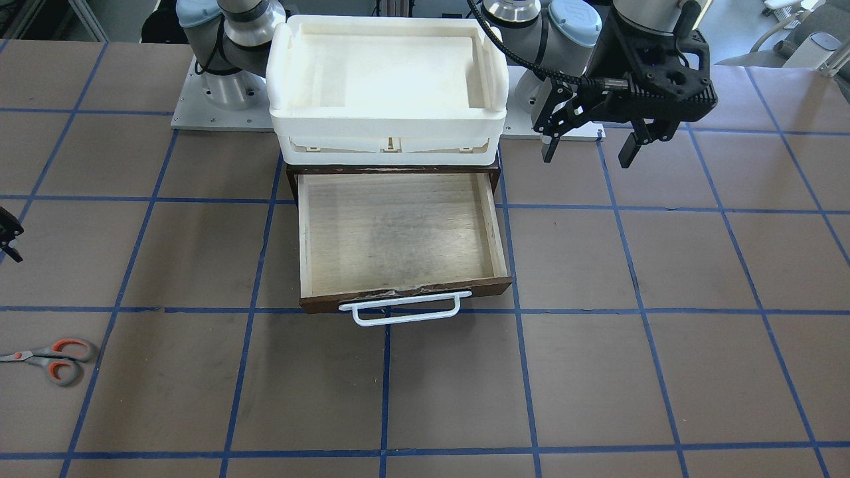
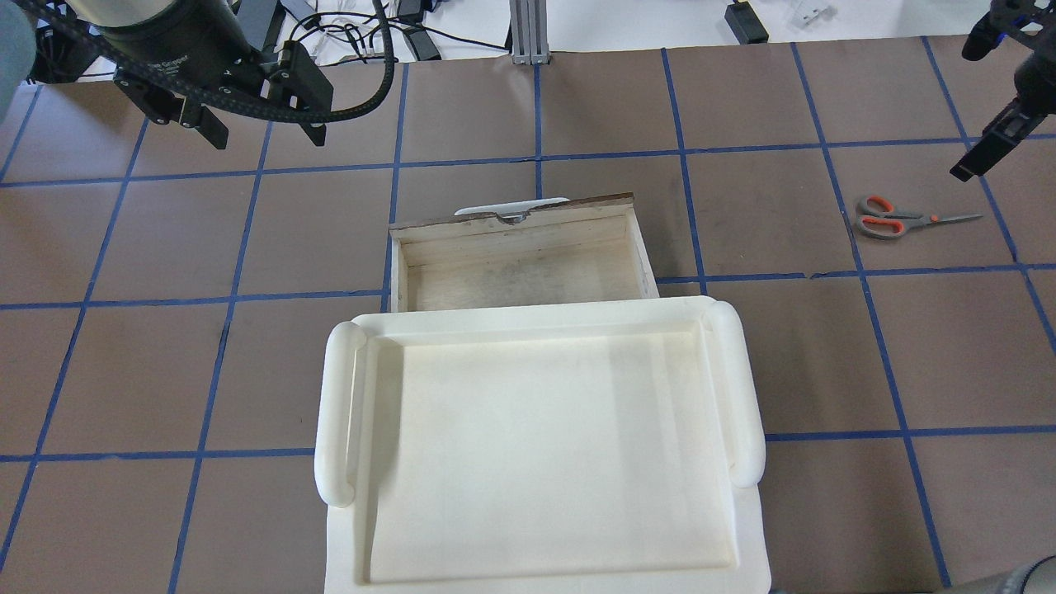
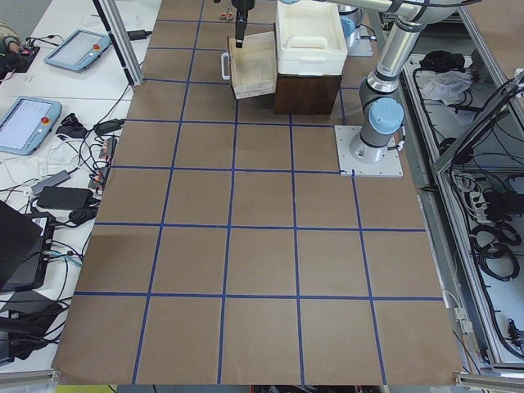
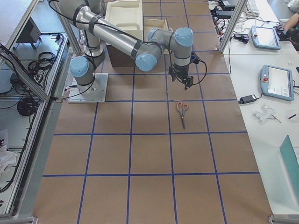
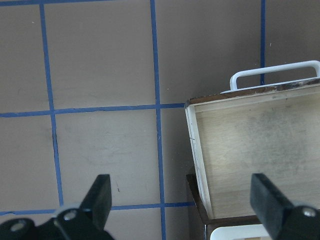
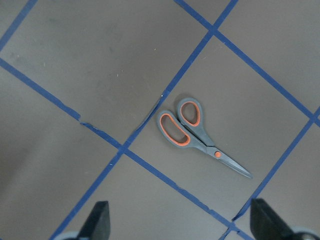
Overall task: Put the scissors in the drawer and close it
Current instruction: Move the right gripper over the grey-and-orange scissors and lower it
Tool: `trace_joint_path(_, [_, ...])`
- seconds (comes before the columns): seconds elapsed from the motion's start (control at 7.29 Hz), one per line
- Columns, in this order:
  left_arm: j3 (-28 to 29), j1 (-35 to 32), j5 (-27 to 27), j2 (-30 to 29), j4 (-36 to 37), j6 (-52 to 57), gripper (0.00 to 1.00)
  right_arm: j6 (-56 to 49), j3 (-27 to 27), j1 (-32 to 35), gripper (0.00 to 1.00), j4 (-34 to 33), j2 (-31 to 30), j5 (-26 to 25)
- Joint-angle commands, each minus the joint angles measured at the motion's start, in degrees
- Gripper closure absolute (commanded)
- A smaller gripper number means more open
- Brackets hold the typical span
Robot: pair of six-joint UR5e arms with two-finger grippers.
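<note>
The scissors (image 2: 895,221) lay flat and shut on the table (image 2: 577,107), well off to the robot's right of the drawer (image 1: 398,226), with nothing touching them. Their long axis ran roughly along the table's width, handle loops toward the drawer and blade tips pointing away from it.

The right gripper (image 6: 182,217) hung above them, clear of the table, with its fingers spread wide. In its wrist view the scissors sat between the two fingertips and a little ahead of them, lying slantwise to the line that joins the fingers. The gripper would likely need a turn of the wrist to close across the blades or handles, as well as a descent.

The drawer stood pulled fully out and empty, its white handle (image 1: 402,309) facing away from the robot, below the white tray (image 1: 388,66). The left gripper (image 1: 589,156), also spread and holding nothing, hovered on the drawer's other side. That put it much farther from the scissors, so the pick looked to be the right arm's
</note>
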Motion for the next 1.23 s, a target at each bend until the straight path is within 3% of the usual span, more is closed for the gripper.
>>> trace_joint_path(0.0, [0.00,0.08,0.04,0.09,-0.01,-0.08,0.00,-7.27,-0.36,-1.39,0.00,-3.82,6.26,0.88])
trace_joint_path(0.41, [0.00,0.08,-0.05,0.01,-0.01,0.01,0.00,-17.55,-0.53,-1.57,0.00,-5.68,10.05,1.23])
trace_joint_path(0.69, [0.00,0.08,-0.05,-0.08,-0.01,0.01,0.00,-28.38,-0.53,-1.75,0.00,-12.17,14.09,1.15])
trace_joint_path(1.1, [0.00,0.17,0.04,-0.08,-0.01,0.19,0.00,-38.05,-0.62,-2.45,0.00,-12.37,16.91,2.28])
